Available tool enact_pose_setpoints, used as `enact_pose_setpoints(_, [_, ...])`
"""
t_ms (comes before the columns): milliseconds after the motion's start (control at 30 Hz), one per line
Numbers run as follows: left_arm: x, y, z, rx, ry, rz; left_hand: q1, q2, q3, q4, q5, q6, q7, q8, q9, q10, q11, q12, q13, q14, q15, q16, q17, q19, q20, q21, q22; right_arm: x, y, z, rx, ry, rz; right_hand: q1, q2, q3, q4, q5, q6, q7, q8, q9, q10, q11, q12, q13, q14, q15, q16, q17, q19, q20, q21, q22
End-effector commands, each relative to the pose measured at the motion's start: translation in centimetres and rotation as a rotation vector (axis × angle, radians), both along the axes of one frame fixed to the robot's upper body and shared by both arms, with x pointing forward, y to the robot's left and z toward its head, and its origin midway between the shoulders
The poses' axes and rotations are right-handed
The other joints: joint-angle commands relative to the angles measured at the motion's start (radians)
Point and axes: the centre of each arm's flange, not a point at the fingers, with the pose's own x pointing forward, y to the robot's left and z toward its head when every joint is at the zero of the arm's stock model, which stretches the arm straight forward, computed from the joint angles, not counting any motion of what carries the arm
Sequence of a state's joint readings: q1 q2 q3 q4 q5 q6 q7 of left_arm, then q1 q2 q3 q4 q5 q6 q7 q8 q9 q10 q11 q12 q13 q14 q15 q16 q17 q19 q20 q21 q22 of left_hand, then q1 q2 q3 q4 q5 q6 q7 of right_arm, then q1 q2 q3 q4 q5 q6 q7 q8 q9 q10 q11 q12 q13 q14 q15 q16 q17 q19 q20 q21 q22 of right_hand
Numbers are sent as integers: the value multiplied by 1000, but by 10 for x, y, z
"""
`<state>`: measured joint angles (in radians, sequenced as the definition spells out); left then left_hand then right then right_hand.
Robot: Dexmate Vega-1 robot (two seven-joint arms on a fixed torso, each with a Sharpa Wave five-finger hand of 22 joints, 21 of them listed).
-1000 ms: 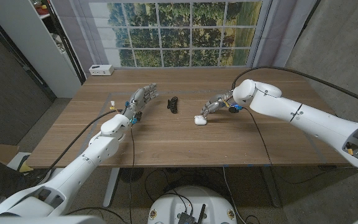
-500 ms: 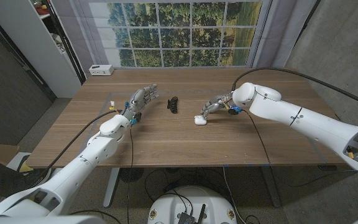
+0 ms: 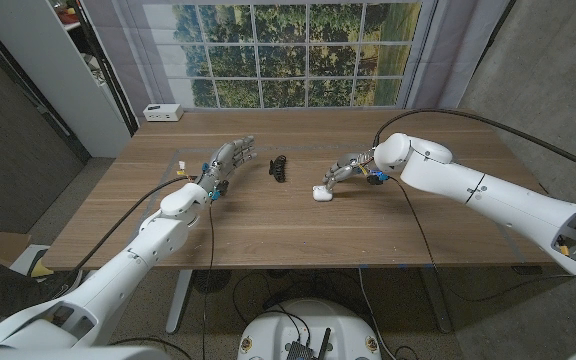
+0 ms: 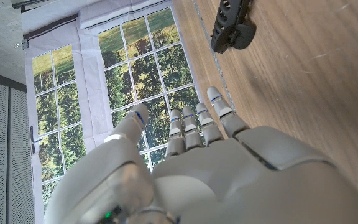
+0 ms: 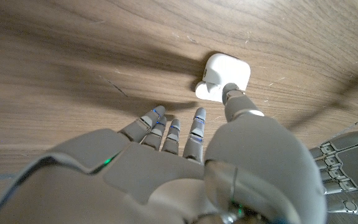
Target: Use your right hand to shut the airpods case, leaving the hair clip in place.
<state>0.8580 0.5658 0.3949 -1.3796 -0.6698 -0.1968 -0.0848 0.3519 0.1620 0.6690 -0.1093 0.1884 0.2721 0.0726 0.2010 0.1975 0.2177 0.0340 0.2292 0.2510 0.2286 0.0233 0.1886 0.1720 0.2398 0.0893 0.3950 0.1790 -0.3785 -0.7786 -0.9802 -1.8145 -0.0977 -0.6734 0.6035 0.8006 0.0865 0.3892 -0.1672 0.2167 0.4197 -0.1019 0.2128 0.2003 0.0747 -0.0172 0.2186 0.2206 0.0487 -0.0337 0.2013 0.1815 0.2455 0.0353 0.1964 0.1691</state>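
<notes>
Two hands over the worktop [image 3: 268, 225], left to right:
left hand [image 3: 226, 160]: left of centre, toward the far edge, fingers apart and straight, holding nothing; in its wrist view the fingers [image 4: 199, 124] reach toward the window.
hair clip [image 3: 280, 167]: black, just right of the left hand, apart from it, toward the far edge.
airpods case [image 3: 321, 193]: white, near mid-worktop, right of the clip, lid open.
right hand [image 3: 347, 171]: just right of the case, fingers loosely spread, gripping nothing; one fingertip [image 5: 230, 91] touches the case [image 5: 224, 76] at the lid.
</notes>
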Motion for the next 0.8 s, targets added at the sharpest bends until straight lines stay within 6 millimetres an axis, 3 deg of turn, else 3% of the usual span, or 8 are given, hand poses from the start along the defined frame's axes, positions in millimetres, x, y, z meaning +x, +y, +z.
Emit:
enact_pose_setpoints(33, [1,-3,1,15,18,-3,16,2,1,-8,4,15,-1,2,5,5,-2,3,1,7,-1,0,4,5,4,-6,4,4,-2,-8,9,41,0,36,-3,-10,5,-10,14,-32,-4,8,13,3,0,3,9,-36,1,4,20,17,0,5])
enact_pose_setpoints(200, [1,-2,0,19,21,-7,17,2,0,-8,4,16,1,3,5,4,-4,3,1,6,0,0,4,5,5,-8,4,5,-2,-10,18,47,-3,39,-2,-11,6,-10,16,-12,-4,8,14,2,0,3,10,-35,1,4,23,15,2,5])
enact_pose_setpoints(233, [2,-2,0,18,22,-8,17,2,0,-9,4,17,1,3,5,3,-3,2,1,6,0,0,4,5,5,-8,4,6,-2,-11,18,48,-6,44,2,-12,7,-10,24,-72,-3,9,14,3,0,3,10,-35,1,5,23,14,1,5])
enact_pose_setpoints(267, [2,-2,0,19,22,-10,17,2,0,-8,4,17,1,3,5,4,-3,3,1,6,0,0,4,5,5,-8,4,6,-2,-12,20,49,-7,43,-1,-19,8,-10,25,-11,-4,8,16,2,0,3,11,-35,1,5,25,15,1,5])
enact_pose_setpoints(300, [2,-2,0,20,24,-8,16,2,0,-8,4,17,1,3,5,4,-2,2,1,5,-1,0,4,5,5,-8,4,6,-2,-12,22,50,-7,44,0,-19,8,-10,25,-5,-4,8,18,4,0,3,12,-35,1,5,25,15,1,5])
enact_pose_setpoints(567, [4,-2,0,22,21,-13,17,2,-1,-8,4,21,4,4,5,5,-2,3,1,5,0,0,4,5,6,-10,4,8,-2,-16,34,57,-18,47,1,-20,8,-10,26,9,-5,8,23,3,2,3,15,-35,2,5,27,15,1,5])
enact_pose_setpoints(667, [4,-2,0,22,28,-11,17,2,-2,-8,5,22,4,4,5,5,-2,3,1,5,0,0,4,5,7,-11,4,9,-3,-17,39,65,-21,54,4,-26,8,-10,28,-37,-8,8,26,5,1,4,12,-35,0,5,24,15,-1,5])
enact_pose_setpoints(800, [4,-4,-1,24,30,-13,18,2,-2,-10,5,23,5,4,5,5,0,3,1,5,0,-1,4,5,8,-12,4,9,-5,-19,42,75,-25,56,6,-31,10,-9,50,20,-1,9,32,2,3,4,17,-37,1,5,32,12,2,5])
